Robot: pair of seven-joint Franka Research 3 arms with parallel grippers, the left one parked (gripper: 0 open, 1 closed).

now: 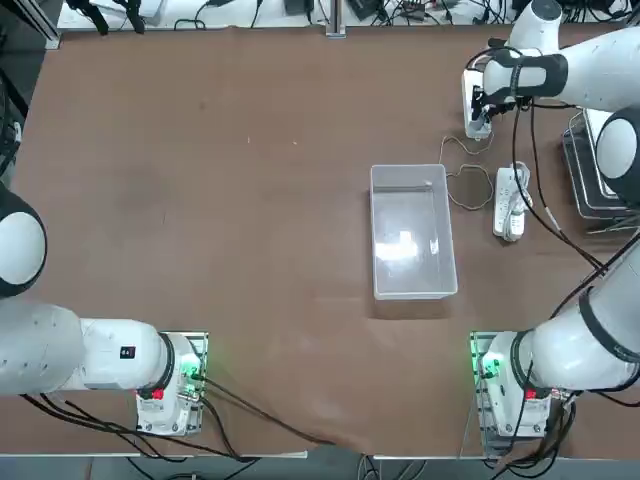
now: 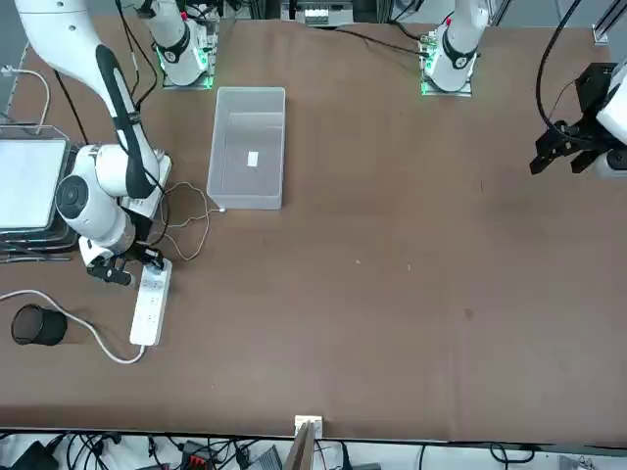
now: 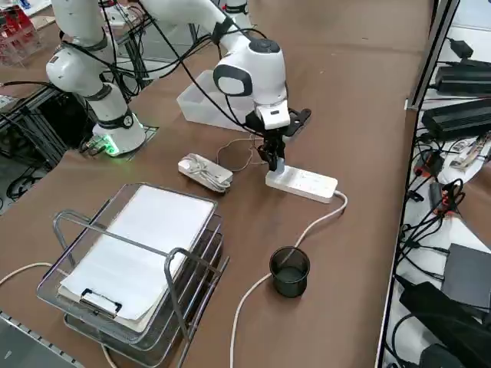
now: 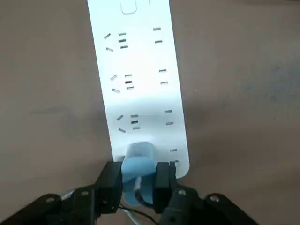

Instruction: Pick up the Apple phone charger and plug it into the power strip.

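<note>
My right gripper (image 4: 138, 183) is shut on the Apple phone charger (image 4: 136, 165), a small pale block held between both fingers. The block sits at the near end of the power strip (image 4: 138, 75), right at its last sockets; whether its prongs are in them I cannot tell. From the side, the gripper (image 3: 275, 162) points straight down onto the end of the strip (image 3: 304, 183), whose thick cord trails off toward the table edge. The charger's thin white cable (image 1: 466, 181) loops across the table behind the gripper (image 1: 481, 110).
A second white strip with a bundled cord (image 3: 205, 172) lies beside the cable loops. A clear plastic bin (image 1: 411, 232) stands toward the table's middle. A black cup (image 3: 290, 271) and a wire tray holding a clipboard (image 3: 115, 264) sit nearby.
</note>
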